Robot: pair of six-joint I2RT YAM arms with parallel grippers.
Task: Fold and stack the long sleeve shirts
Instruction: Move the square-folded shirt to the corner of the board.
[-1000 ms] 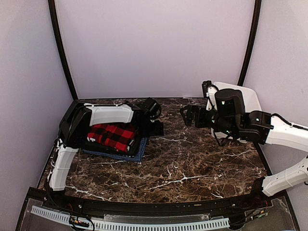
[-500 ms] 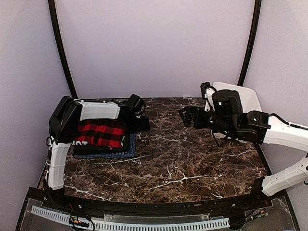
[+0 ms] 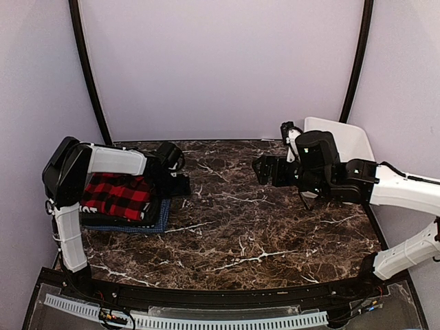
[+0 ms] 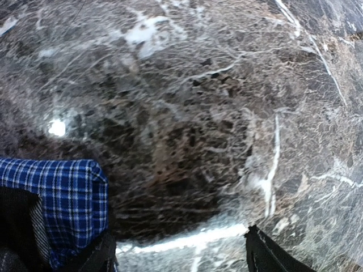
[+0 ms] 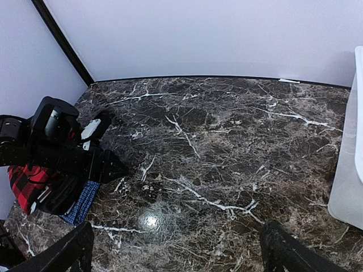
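The long sleeve shirts lie in one folded stack at the table's left. The red-and-black checked shirt [image 3: 113, 196] is on top, a black shirt [image 3: 143, 217] lies under it, and the blue checked shirt [image 3: 157, 224] is at the bottom. My left arm reaches over the stack. Its gripper [image 3: 180, 184] is open just right of the pile and low over bare marble. In the left wrist view the left gripper [image 4: 181, 258] has one finger [image 4: 99, 258] beside the blue shirt's [image 4: 62, 192] edge. My right gripper [image 3: 260, 168] hovers open and empty at centre right, well away from the shirts.
A white plastic basket [image 3: 347, 137] stands at the back right behind the right arm, and its wall [image 5: 349, 170] shows at the right edge of the right wrist view. Black frame posts rise at both back corners. The dark marble table [image 3: 240, 234] ends at a black front rail.
The left arm has swung to the left, and the shirt stack has slid left with it toward the table's left edge. The right arm has drifted slightly left.
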